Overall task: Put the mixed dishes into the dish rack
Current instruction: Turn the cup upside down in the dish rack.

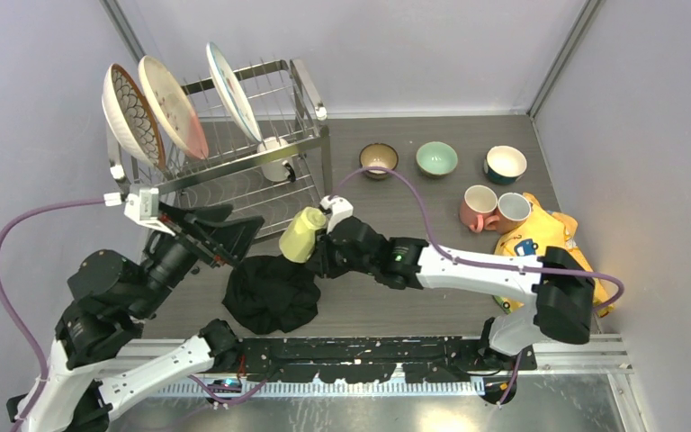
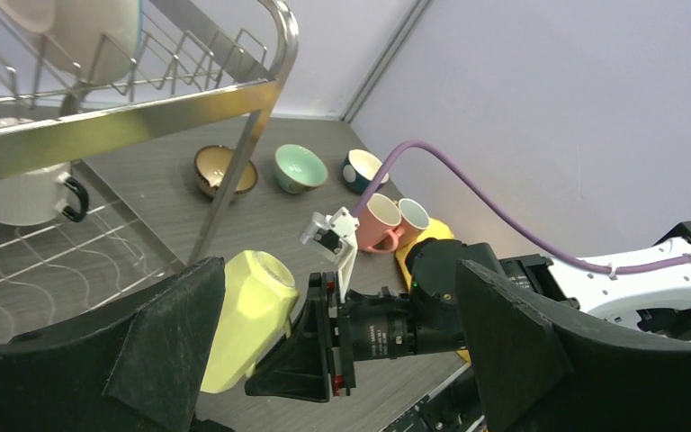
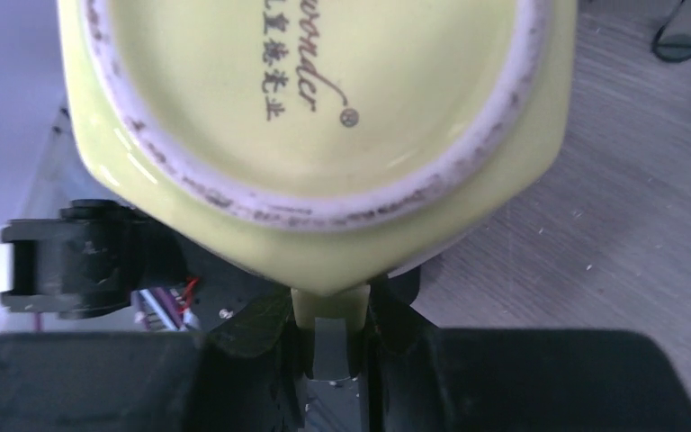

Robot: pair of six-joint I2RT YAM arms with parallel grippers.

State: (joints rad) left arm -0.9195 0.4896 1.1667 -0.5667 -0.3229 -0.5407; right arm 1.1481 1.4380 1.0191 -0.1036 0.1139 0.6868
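"wonder" script beneath yellow mug (image 3: 315, 135)

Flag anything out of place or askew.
The black cloth lies crumpled on the table before the dish rack, and the yellow mug hangs tipped on its side in the right gripper.

The mug (image 1: 302, 234) at centre is pale yellow, its base ringed white with brown lettering. Upper left: silver rack (image 1: 309, 90), brown-scaled plate (image 1: 130, 115), pink-rimmed plate (image 1: 173, 106), blue-rimmed plate (image 1: 232, 90). Upper right: brown bowl (image 1: 379, 159), mint-green bowl (image 1: 436, 158), dark blue bowl (image 1: 505, 165).
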